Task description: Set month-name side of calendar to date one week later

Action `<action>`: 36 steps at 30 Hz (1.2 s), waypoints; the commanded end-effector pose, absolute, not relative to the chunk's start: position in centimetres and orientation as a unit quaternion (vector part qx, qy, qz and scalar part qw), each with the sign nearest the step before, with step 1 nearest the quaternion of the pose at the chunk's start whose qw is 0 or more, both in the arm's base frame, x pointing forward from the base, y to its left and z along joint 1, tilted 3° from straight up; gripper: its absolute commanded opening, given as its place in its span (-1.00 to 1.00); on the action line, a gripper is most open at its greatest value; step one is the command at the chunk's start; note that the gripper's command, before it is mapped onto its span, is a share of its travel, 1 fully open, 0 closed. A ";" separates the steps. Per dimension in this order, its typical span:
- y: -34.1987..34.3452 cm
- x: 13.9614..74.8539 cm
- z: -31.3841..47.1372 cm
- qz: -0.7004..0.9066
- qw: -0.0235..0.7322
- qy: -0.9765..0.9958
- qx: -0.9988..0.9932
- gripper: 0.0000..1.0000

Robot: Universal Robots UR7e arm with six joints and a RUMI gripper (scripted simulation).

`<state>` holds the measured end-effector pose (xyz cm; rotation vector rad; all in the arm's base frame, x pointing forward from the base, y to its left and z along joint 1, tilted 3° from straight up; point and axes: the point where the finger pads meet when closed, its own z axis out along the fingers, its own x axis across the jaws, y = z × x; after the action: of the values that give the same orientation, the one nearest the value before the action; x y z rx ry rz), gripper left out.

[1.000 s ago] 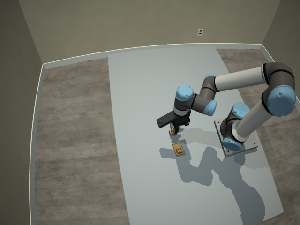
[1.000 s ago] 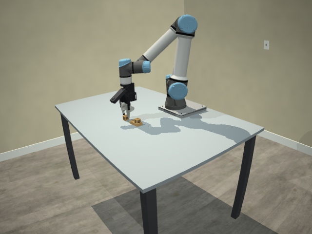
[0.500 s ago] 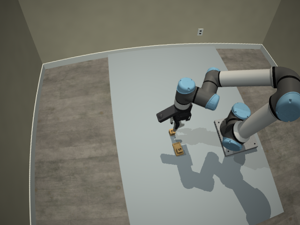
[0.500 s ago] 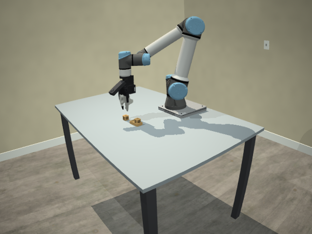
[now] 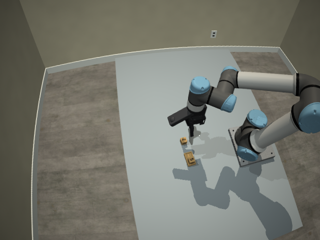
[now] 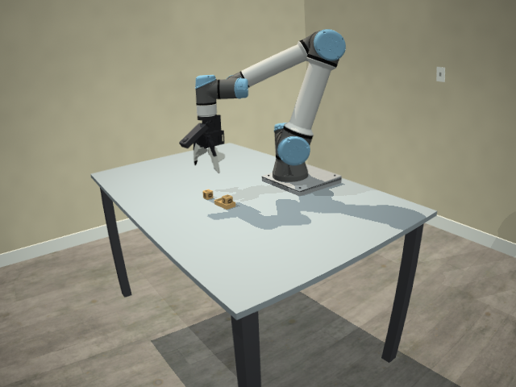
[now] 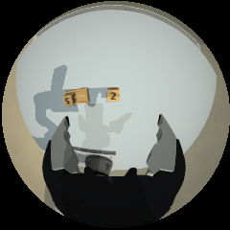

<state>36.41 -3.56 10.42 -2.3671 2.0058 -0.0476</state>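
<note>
A small wooden cube (image 5: 183, 140) with a 2 on top lies loose on the table, outside the tray; it also shows in the exterior view (image 6: 207, 193) and the wrist view (image 7: 113, 95). The wooden tray (image 5: 188, 156) lies close by with one cube (image 5: 191, 160) showing a 5 in one end; its other slot is empty. The tray also shows in the wrist view (image 7: 77, 97). My gripper (image 6: 205, 162) is open and empty, raised well above the table beside the loose cube; its fingers frame the wrist view (image 7: 112, 129).
The arm's base plate (image 5: 252, 149) is bolted to the table to the right of the tray. The table's edges are far from the cubes on all sides.
</note>
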 end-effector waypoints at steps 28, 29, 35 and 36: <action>-3.5 36.5 10.6 -0.014 0.020 0.669 -0.743 1.00; -3.5 36.5 10.6 -0.013 0.020 0.675 -0.738 1.00; -3.6 36.6 10.5 -0.012 0.020 0.721 -0.692 1.00; -3.6 36.7 10.5 -0.012 0.021 0.731 -0.682 1.00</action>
<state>36.34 -3.56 10.46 -2.2646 2.1179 -0.0368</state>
